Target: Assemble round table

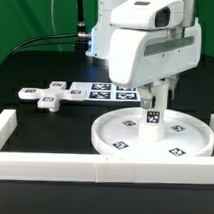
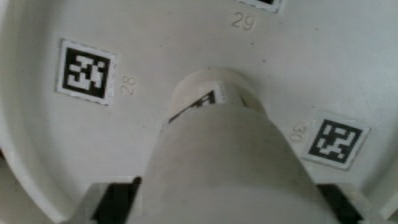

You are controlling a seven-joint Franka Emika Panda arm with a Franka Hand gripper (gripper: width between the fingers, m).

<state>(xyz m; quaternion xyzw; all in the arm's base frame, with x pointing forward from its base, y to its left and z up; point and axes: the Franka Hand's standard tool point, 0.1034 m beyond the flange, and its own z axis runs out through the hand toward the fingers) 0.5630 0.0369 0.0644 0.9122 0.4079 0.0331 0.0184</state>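
Observation:
The large rimmed white disc [image 1: 124, 136] lies flat on the black table at the exterior view's right, with several tags on its face. My gripper [image 1: 153, 97] hangs over its middle, shut on the thick short cylinder [image 1: 152, 119], which stands upright on the disc's centre; the hub under it is hidden. In the wrist view the cylinder [image 2: 210, 140] runs out from between my fingers [image 2: 118, 200] down to the disc [image 2: 71, 130]; my gripper [image 2: 217, 203] has a pad against each side of it. The flat cross-shaped piece [image 1: 50, 97] lies apart on the table at the exterior view's left.
The marker board [image 1: 108, 91] lies behind the disc. Long white wall bars [image 1: 93, 173] run along the front, with a short one at the exterior view's left [image 1: 3, 127]. The arm's white body [image 1: 147, 41] looms over the disc.

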